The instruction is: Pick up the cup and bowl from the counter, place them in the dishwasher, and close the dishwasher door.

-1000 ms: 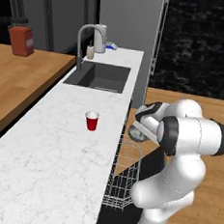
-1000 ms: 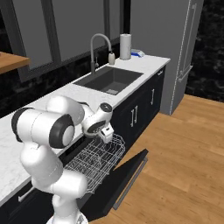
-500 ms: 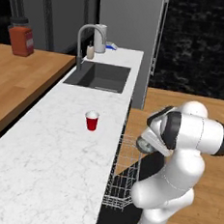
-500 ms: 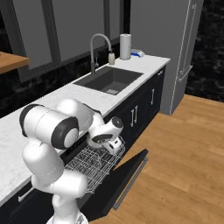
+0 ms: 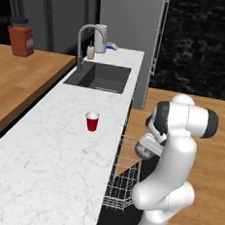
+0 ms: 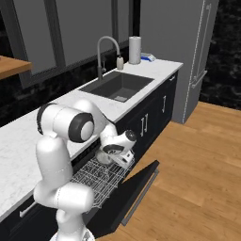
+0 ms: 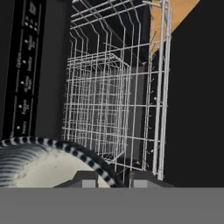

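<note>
Progress looks to be near the midpoint of the first placement. The gripper sits in the lower middle of the right base frame, its fingers clamped on the rim of the bowl, which hangs just above the white wire rack of the dishwasher. In the hand frame the bowl fills the lower left, its striped edge caught between the finger tips, with the rack's wires spread across the centre and the black interior behind them. The bowl has not yet been let go, so by these frames it counts as carried, not placed.

Left to do, as a judgement: set the bowl down in the rack and release it, fetch the cup, put that in as well, and shut the dishwasher door. The cup stands upright and untouched on the counter, a little left of centre in the left base frame, well apart from the arm and between the sink and the near end of the worktop. The door lies dropped open, a flat black panel at the lower centre of the right base frame, beneath the pulled-out rack.

Writing is scarce. A column of small pale marks runs down the dark strip at the left of the hand frame, likely control labels, but too small to read. The red container at the upper left of the left base frame carries a pale label, also unreadable.
</note>
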Controlling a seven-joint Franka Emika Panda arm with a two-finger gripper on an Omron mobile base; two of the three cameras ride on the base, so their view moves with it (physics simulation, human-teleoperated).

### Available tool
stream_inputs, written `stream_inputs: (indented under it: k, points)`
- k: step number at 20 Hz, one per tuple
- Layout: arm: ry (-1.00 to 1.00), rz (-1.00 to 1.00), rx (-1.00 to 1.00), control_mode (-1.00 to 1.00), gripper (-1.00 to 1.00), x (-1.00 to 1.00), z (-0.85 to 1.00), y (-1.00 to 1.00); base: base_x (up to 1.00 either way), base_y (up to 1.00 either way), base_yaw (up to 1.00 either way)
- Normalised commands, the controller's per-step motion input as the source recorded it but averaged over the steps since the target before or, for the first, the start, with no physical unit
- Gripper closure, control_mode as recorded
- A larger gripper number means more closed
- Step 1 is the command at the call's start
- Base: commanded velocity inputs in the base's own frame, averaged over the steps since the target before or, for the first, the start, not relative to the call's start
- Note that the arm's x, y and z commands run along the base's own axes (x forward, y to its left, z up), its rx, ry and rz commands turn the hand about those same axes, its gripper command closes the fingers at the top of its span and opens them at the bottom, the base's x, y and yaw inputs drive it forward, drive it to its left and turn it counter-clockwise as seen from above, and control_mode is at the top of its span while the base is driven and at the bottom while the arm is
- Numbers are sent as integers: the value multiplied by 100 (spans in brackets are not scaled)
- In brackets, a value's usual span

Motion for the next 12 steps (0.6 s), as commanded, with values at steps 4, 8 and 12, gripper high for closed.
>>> stream_inputs:
  k: [4, 8, 12]
  points:
    - [-1, 11, -1, -100, 100, 37, -54, 0, 0, 0, 0]
    - [-8, 3, 0, -100, 100, 39, -51, 3, 0, 0, 0]
    - [-8, 0, -3, -100, 100, 37, -47, 26, 0, 0, 0]
